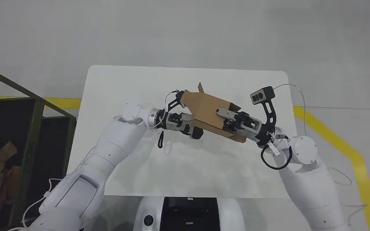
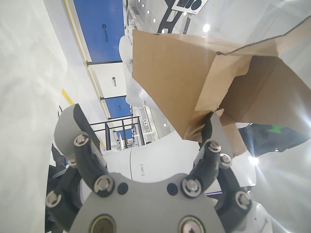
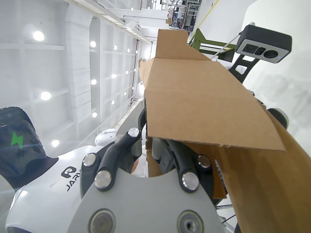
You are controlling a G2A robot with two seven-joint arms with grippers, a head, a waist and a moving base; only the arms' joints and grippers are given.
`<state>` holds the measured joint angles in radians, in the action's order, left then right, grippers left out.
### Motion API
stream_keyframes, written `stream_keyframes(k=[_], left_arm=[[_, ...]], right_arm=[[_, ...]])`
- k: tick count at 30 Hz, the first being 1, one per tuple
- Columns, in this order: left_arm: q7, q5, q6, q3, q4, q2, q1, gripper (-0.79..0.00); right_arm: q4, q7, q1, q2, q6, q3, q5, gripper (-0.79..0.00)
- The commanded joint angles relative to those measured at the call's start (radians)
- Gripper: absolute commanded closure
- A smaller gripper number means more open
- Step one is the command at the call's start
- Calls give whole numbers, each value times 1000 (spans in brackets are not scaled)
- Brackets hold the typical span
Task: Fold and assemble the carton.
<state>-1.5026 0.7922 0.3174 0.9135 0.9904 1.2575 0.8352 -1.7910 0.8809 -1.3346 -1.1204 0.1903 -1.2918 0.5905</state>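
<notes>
Holding the carton (image 1: 211,112) clear above the white table (image 1: 127,86) with right gripper (image 3: 148,139) clamped on a flap and left gripper (image 2: 143,115) spread, one finger (image 2: 213,127) touching a corner; could twist or slip loose on that single hold; might crush the corner if pushed hard; grey floor (image 1: 173,34) around, yellow line (image 1: 324,127) alongside.

A white table (image 1: 133,173) stood on the grey floor. A yellow line (image 1: 330,137) ran past one end of it, and a green rack (image 1: 38,121) stood near the other. Blue panels (image 2: 97,25) lined the wall.
</notes>
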Motion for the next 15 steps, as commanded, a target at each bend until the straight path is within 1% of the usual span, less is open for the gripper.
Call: stream_keyframes(k=[1, 9, 15], left_arm=[[-1, 1, -1, 0, 0, 1, -1, -785], [0, -8, 0, 27, -2, -4, 4, -785], [3, -16, 3, 55, 15, -13, 19, -785]], right_arm=[[2, -1, 0, 0, 2, -5, 1, 0], [8, -1, -9, 5, -1, -36, -6, 0], [23, -15, -17, 9, 0, -63, -30, 0]])
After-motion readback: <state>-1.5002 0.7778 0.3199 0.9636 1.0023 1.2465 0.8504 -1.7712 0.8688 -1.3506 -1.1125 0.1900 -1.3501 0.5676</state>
